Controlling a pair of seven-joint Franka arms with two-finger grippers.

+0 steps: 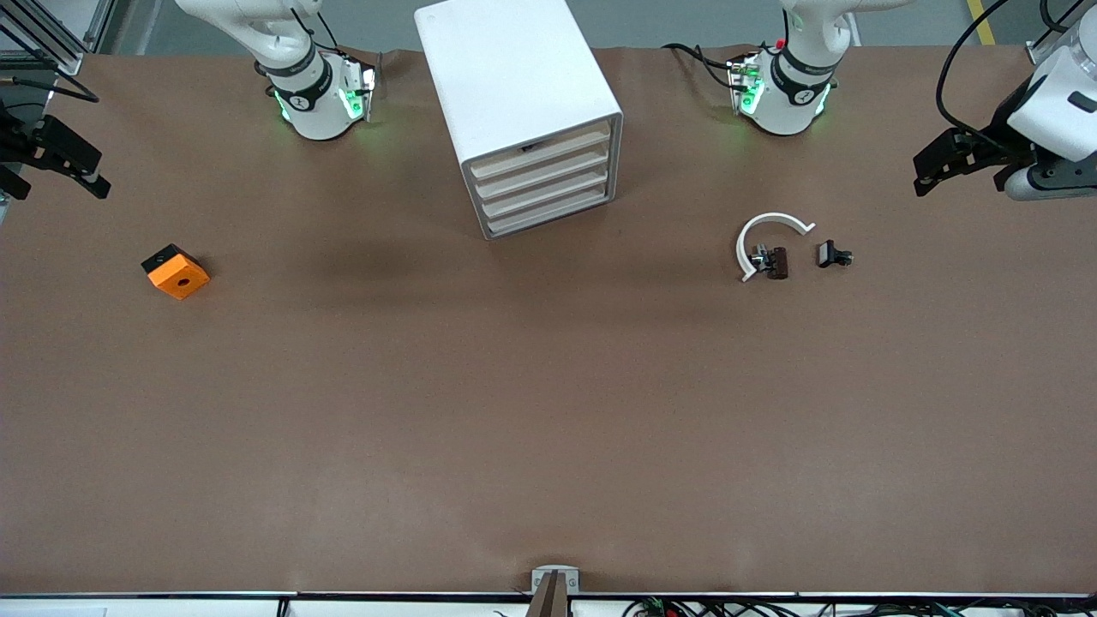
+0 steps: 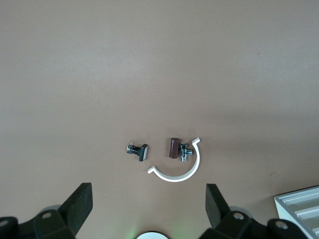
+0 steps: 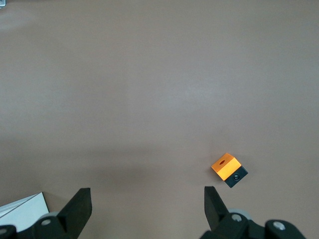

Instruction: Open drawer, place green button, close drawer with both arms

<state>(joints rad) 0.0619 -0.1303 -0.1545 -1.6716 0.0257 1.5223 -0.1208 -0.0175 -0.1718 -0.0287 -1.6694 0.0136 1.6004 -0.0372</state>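
The white cabinet (image 1: 506,68) stands at the robots' edge of the table, midway between the arm bases. Its four cream-fronted drawers (image 1: 542,176) all look shut. No green-capped button shows in any view. My left gripper (image 1: 927,176) is open and empty, up in the air at the left arm's end of the table; its wrist view shows wide-apart fingers (image 2: 79,204) above the table. My right gripper (image 1: 90,176) is open and empty, up in the air at the right arm's end; its fingers (image 3: 79,206) are wide apart too.
An orange cube with a hole (image 1: 176,272) lies toward the right arm's end and shows in the right wrist view (image 3: 228,169). A white curved band (image 1: 771,223) with two small black clips (image 1: 776,261) lies toward the left arm's end, seen in the left wrist view (image 2: 184,172).
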